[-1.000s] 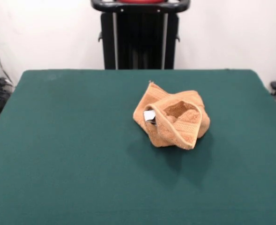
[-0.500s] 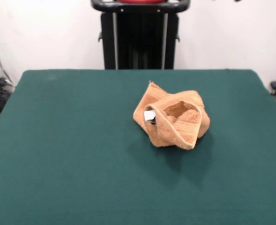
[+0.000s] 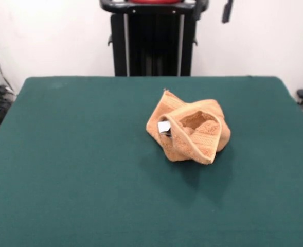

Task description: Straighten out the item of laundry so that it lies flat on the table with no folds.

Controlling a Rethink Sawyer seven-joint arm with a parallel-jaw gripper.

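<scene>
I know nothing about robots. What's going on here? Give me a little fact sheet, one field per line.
Item: orange-tan towel, crumpled in a heap, not flat
Tag: small white tag showing on the heap's left side
Surface: dark green table
Claw: claw, only dark tips at the top edge, high above the towel
Contact: none, claw apart from towel
Task status: straightening not yet begun

nubby terry towel (image 3: 189, 131); matt felt table (image 3: 79, 154).
</scene>
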